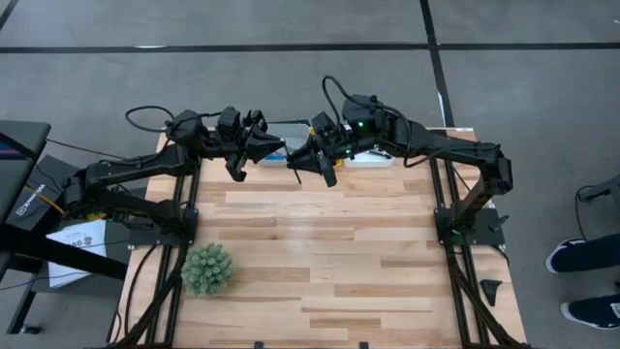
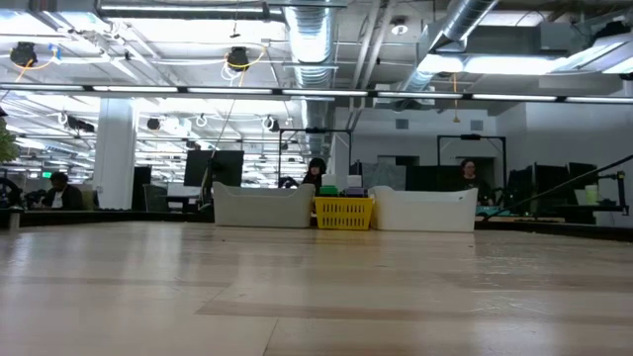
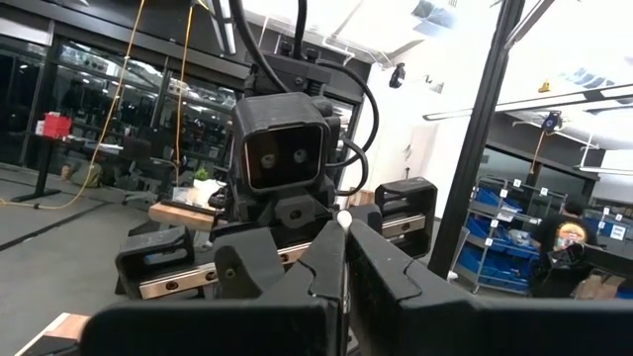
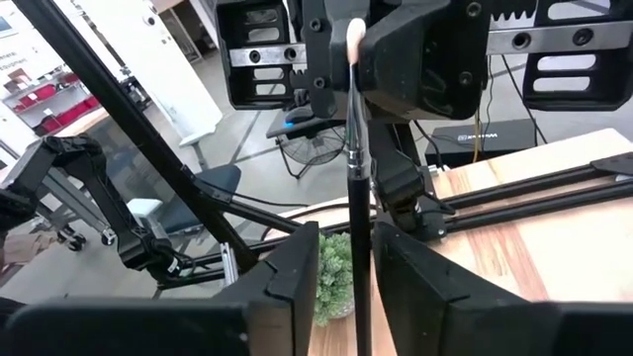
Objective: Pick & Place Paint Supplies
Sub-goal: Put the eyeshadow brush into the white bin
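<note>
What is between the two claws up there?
A thin dark-handled brush spans from the left claw to the right claw. The left claw's fingers cover its handle end.

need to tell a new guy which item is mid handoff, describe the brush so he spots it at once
Look at the far edge of the wooden table, where both arms meet above the trays. Between the two grippers stands a thin brush, black handle, silver ferrule, pale tip; the left gripper is shut on it.

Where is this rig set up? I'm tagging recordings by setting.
Probably an open-plan lab or workshop: exposed ducts overhead, desks with monitors, people seated there, blue parts bins on shelves.
</note>
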Action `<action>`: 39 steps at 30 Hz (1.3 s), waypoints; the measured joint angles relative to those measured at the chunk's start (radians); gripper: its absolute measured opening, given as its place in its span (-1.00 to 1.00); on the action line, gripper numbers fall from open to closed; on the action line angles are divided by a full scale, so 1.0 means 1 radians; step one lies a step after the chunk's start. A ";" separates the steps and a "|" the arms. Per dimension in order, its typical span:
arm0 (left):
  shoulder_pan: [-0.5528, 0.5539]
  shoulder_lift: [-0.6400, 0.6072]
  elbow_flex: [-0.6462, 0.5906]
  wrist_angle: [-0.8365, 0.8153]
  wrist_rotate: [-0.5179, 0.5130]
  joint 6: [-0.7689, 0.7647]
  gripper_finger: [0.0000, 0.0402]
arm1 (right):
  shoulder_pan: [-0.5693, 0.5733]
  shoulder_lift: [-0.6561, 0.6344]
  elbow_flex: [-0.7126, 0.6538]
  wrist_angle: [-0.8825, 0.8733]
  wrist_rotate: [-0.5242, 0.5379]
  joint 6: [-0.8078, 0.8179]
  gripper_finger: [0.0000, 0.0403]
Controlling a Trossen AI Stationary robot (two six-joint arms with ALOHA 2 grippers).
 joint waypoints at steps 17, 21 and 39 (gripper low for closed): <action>0.000 0.000 0.000 -0.001 -0.001 -0.001 -1.00 | -0.011 0.000 0.000 -0.001 0.000 -0.016 -0.85; 0.000 0.000 0.000 -0.001 0.000 -0.002 -1.00 | -0.013 0.000 0.000 -0.001 0.001 -0.023 -0.95; 0.039 -0.028 -0.001 -0.048 -0.011 -0.004 -0.68 | -0.014 -0.007 -0.001 0.005 0.007 -0.040 -0.97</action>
